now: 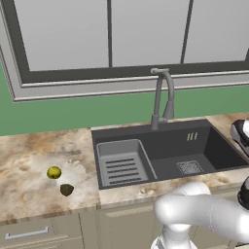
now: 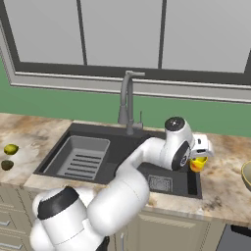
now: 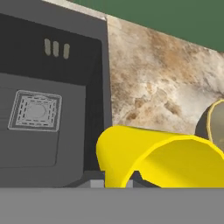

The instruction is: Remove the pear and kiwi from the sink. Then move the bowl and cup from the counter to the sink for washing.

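Observation:
My gripper (image 2: 200,153) is shut on the yellow cup (image 2: 197,163), holding it in the air over the right rim of the dark grey sink (image 2: 98,132). In the hand view the cup (image 3: 157,157) lies tilted with its open mouth to the right, beside the sink (image 3: 43,144). The tan-yellow bowl (image 2: 246,175) stands on the counter (image 2: 220,191) at the far right, and its rim (image 3: 216,122) shows past the cup. The pear (image 1: 54,172) and the kiwi (image 1: 66,189) lie on the counter (image 1: 29,155) left of the sink (image 1: 170,146).
A tall grey faucet (image 1: 160,97) rises behind the basin. A lighter ribbed tray insert (image 1: 121,163) fills the sink's left part, and a square drain (image 3: 35,111) sits in its floor. Pale cabinet fronts with a drawer handle (image 1: 26,234) run below.

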Controlling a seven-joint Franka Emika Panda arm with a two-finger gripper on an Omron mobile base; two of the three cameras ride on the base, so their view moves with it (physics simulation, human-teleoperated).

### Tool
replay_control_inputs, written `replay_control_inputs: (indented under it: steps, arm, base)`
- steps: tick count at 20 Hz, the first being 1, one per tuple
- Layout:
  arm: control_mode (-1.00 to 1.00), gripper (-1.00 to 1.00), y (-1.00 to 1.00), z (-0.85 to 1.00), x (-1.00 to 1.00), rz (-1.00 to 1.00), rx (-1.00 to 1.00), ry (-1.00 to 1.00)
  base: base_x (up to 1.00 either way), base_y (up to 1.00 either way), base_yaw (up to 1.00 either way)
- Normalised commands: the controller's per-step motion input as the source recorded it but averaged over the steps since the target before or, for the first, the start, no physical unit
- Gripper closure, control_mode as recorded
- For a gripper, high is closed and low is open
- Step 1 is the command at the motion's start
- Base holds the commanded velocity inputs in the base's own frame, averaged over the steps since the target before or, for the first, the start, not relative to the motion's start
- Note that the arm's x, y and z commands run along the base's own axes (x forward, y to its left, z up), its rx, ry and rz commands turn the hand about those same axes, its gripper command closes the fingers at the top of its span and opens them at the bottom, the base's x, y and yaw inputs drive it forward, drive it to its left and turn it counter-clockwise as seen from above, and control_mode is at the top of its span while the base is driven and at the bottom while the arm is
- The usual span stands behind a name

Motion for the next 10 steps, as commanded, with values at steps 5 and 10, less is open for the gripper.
replay_control_inputs:
  steps: [5, 10]
  arm:
    - [-1.00, 1.00, 0.36, 0.03, 0.00, 0.09, -0.02, 0.00]
    - [-1.00, 1.00, 0.36, 0.02, 0.00, 0.11, 0.00, 0.00]
  base:
    - [0.00, 0.00, 0.00]
    - [0.00, 0.00, 0.00]
